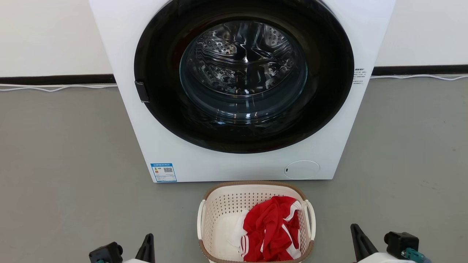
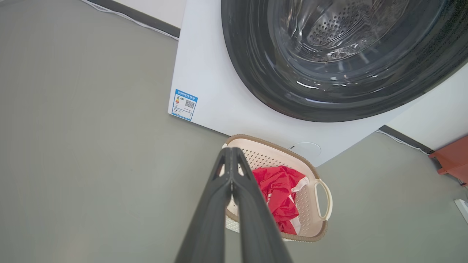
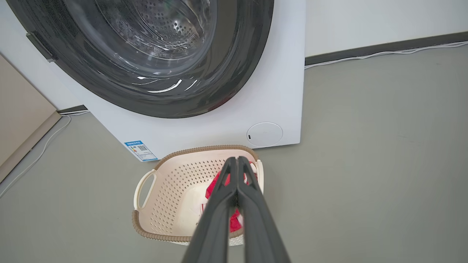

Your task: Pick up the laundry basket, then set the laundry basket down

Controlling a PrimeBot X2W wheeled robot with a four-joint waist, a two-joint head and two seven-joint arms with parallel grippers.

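Two closed grippers [image 2: 231, 150] [image 3: 237, 159], one laundry basket [image 1: 219, 208], one washing machine [image 1: 234, 166]

Bright, even, diffuse light fills all three views — shadows are faint, just a soft dark fringe on the floor [image 1: 65, 164] around the laundry basket [image 1: 219, 212]. White streaks of glare curve over the washing machine's glass door [image 3: 161, 84]. Focus is crisp; the wrist views stretch that round door toward their edges.

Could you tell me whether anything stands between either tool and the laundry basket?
Nothing visible does. In the head view, only bare floor separates the left tool and the right tool, both shut, from the laundry basket between them.
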